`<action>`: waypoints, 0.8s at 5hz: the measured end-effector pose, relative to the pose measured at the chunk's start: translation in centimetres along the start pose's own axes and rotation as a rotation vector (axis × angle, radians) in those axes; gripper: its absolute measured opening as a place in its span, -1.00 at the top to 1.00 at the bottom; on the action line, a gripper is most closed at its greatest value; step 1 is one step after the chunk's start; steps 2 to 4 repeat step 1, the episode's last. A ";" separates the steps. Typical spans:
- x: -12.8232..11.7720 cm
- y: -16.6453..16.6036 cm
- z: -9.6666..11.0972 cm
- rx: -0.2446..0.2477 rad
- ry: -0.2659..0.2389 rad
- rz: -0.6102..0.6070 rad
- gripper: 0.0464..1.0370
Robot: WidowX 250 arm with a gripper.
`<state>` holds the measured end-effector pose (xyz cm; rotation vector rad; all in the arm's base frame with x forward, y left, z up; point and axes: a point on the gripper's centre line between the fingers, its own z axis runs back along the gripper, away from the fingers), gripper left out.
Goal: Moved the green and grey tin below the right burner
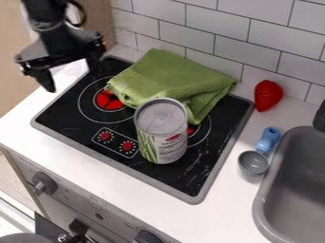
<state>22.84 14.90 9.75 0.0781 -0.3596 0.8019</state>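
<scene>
Well, the pincer [71, 79] hangs, spread open, by the cooktop's [63, 111] upper left. The tin [162, 133] stands (upright) well apart, toward the cooktop's front.

Mostly ones, plus a couple of pairs and a trio.
One green and grey metal tin [161, 142], one rumpled green cloth [162, 76], one shiny red toy strawberry [268, 95], one grey scoop with a blue handle [254, 162], one flat black cooktop [73, 126], one grey rectangular sink [262, 192]. Two round red burners [109, 99], two small red dials [128, 145], and I'd say three chunky grey knobs [44, 183], though the lower edge cuts in.
</scene>
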 end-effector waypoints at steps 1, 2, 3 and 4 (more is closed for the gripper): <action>1.5 2.4 -0.4 -0.085 0.045 -0.239 -0.92; 1.5 2.4 -0.4 -0.085 0.045 -0.239 -0.92; 1.5 2.4 -0.4 -0.085 0.045 -0.239 -0.92; 1.5 2.4 -0.4 -0.085 0.045 -0.239 -0.92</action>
